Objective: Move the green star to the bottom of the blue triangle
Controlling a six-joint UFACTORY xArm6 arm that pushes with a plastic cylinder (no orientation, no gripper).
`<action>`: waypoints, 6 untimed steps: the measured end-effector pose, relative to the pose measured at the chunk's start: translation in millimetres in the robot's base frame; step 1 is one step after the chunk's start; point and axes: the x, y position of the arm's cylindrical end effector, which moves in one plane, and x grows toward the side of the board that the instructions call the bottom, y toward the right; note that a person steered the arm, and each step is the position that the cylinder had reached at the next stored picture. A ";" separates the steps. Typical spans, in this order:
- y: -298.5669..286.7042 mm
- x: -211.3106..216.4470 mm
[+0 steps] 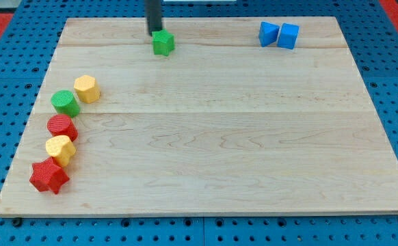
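Since my tip (pixel 155 32) touches the green star (pixel 163 43) from above-left at upper centre, no gripper exists; better push rightward, stopping below the blue triangle (pixel 268 33).

Pale wood board (pixel 206 137), visible grain, smooth, satin sheen. Green star (pixel 163 43), blue triangle (pixel 268 33), blue cube (pixel 288 35) at 12–1 o'clock: matt plastic, fine ribbed texture. Rod w/ my tip (pixel 154 32): dark, matt. Blue pegboard (pixel 7 41) underneath: perforated.

My tip (pixel 154 32) touches the top-left of the green star (pixel 163 43) near the surface's (pixel 219 150) top edge. The blue triangle (pixel 268 33) touches a blue cube (pixel 288 35), well right. Five blocks line the left edge.
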 end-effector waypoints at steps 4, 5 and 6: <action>46.1 15.2; 94.1 30.1; 143.7 32.7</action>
